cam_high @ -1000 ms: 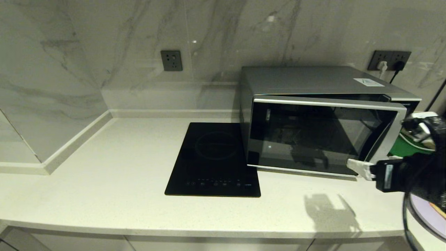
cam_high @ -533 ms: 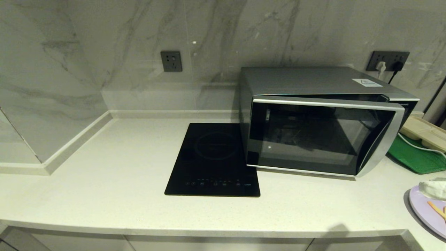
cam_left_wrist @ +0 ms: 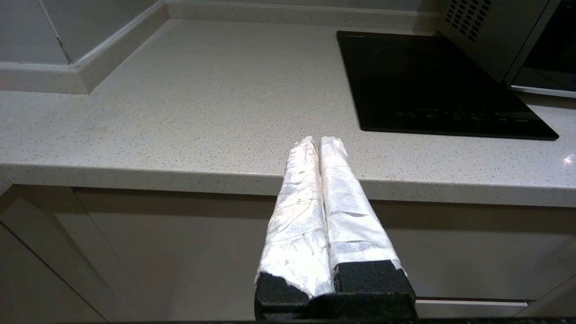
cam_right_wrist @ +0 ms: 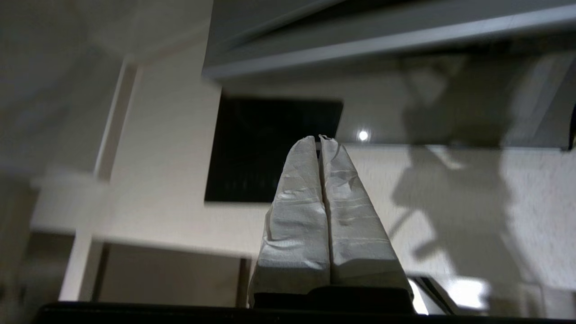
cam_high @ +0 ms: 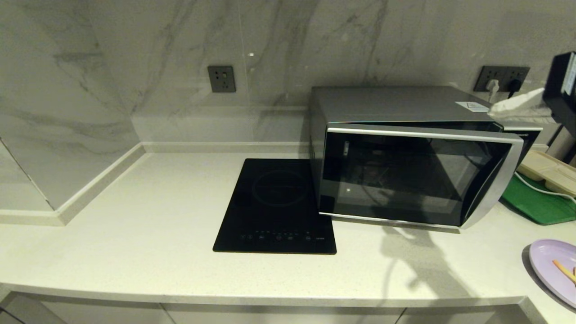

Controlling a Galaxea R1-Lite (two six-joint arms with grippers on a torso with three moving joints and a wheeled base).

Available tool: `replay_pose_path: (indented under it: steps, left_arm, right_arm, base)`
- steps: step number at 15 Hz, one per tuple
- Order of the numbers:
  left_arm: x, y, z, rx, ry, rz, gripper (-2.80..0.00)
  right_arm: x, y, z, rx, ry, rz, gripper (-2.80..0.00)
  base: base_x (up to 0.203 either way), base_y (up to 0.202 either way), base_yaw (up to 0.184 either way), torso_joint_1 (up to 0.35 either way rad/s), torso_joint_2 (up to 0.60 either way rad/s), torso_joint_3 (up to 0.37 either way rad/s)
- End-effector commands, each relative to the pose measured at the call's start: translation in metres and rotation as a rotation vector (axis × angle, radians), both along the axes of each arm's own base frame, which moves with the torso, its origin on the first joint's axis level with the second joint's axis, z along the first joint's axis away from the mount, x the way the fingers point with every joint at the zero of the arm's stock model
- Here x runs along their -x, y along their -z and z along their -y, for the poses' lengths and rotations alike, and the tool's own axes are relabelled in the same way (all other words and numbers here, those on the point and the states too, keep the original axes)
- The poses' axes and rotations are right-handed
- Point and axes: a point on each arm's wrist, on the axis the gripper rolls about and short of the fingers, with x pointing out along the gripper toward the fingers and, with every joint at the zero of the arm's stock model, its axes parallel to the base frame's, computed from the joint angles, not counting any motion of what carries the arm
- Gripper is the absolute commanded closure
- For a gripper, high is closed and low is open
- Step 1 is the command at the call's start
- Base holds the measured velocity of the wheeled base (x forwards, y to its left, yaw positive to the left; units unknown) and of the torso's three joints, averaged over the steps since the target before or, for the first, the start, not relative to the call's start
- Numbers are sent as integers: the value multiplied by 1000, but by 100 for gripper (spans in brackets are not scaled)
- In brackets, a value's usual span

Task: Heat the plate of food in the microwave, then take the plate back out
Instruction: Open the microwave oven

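Note:
The silver-grey microwave (cam_high: pixel 414 148) stands on the counter at the right, its dark glass door (cam_high: pixel 405 177) swung slightly ajar. The pale lavender plate of food (cam_high: pixel 554 265) with orange sticks lies on the counter at the far right front edge. My right gripper (cam_high: pixel 497 108) is raised high at the far right, level with the microwave's top right corner, shut with nothing in it; in the right wrist view its white-wrapped fingers (cam_right_wrist: pixel 321 138) press together. My left gripper (cam_left_wrist: pixel 318 140) is shut and empty, parked low in front of the counter edge, left of the hob.
A flat black induction hob (cam_high: pixel 276 207) is set in the counter left of the microwave. A green tray (cam_high: pixel 535 202) with a beige item and a white cable lies right of the microwave. Wall sockets (cam_high: pixel 501 77) sit behind it.
My right gripper left the door's lower right corner, passed over the plate, and now is raised high beside the microwave's top right corner. The door stays slightly ajar.

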Motion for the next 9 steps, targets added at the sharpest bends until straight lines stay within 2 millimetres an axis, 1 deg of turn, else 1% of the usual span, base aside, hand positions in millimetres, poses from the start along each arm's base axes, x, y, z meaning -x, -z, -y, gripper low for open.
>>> replay_pose_path:
  steps: [1,3,6,9]
  left_arm:
    - [0,0,0,1,-1,0,0]
    - [0,0,0,1,-1,0,0]
    - [0,0,0,1,-1,0,0]
    - [0,0,0,1,-1,0,0]
  right_arm:
    - [-69,7,5,-33,113,-56,0]
    - [-93,11,21,-53,214,-78,0]
    - [-112,20,55,-79,340,-107,0]
    - [-125,34,79,-99,383,-149,0]
  base:
    - [0,0,0,0,0,0]
    - [0,0,0,0,0,0]
    - [0,0,0,0,0,0]
    - [0,0,0,0,0,0]
